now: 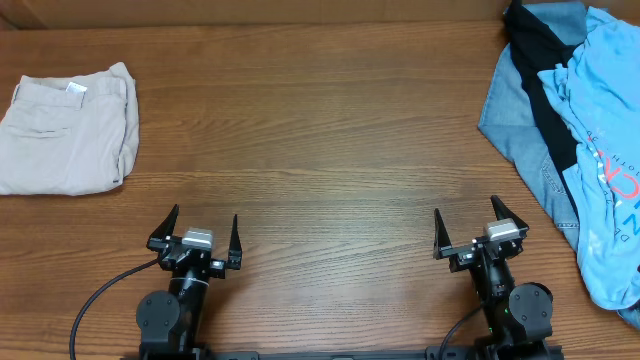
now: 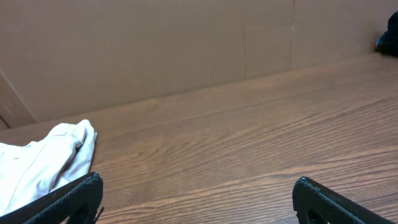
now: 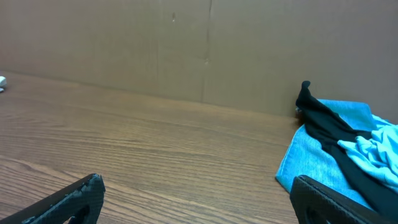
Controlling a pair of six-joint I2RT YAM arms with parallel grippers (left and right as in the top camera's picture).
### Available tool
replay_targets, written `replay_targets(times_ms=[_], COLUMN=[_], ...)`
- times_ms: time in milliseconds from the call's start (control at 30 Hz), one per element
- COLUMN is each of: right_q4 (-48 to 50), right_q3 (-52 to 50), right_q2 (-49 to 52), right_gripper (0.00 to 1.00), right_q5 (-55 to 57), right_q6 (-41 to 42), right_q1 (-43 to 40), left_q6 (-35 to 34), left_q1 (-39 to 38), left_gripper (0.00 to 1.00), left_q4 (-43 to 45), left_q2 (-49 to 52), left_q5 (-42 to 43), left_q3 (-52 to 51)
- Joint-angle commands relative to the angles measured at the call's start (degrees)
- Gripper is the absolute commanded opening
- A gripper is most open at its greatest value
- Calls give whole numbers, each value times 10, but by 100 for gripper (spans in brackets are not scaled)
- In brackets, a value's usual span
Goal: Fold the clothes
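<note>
The clothes, a light sky-blue T-shirt (image 1: 605, 150) with white and coral lettering, lie crumpled on a pile at the table's right edge; in the right wrist view a bit of the T-shirt (image 3: 376, 152) shows at far right. My left gripper (image 1: 198, 232) rests open near the front edge, left of centre, nothing between its fingers. My right gripper (image 1: 480, 228) stands open near the front right, just left of the pile, also empty. The left gripper (image 2: 196, 186) and the right gripper (image 3: 196, 186) both show wide-spread jaws over bare wood.
Folded beige trousers (image 1: 65, 130) lie at the far left, also seen as trousers (image 2: 37, 162). A denim-blue garment (image 1: 520, 120) and a black garment (image 1: 545, 70) lie under the T-shirt. A brown cardboard wall (image 3: 186, 43) backs the table.
</note>
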Motion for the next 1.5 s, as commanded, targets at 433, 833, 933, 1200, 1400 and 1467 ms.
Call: replay_targets(times_ms=[433, 833, 933, 1200, 1400, 1467], right_q4=[3, 3, 4, 1, -30, -42], right_q3=[-6, -6, -6, -2, 47, 72], right_q2=[-6, -6, -6, -3, 22, 44], right_gripper=[100, 100, 100, 100, 100, 100], right_q5=[-3, -3, -3, 29, 80, 93], right_q6=[0, 0, 15, 126, 141, 140], right_q1=[-1, -1, -1, -1, -1, -1], left_q6=[-10, -10, -13, -73, -77, -77], left_q1=[3, 3, 3, 4, 4, 4], left_gripper=[100, 100, 100, 100, 100, 100], left_q4=[0, 0, 0, -7, -55, -67], left_q2=[-6, -6, -6, -6, -5, -1], left_q5=[8, 6, 9, -12, -29, -40], left_q3=[-2, -2, -2, 2, 46, 65])
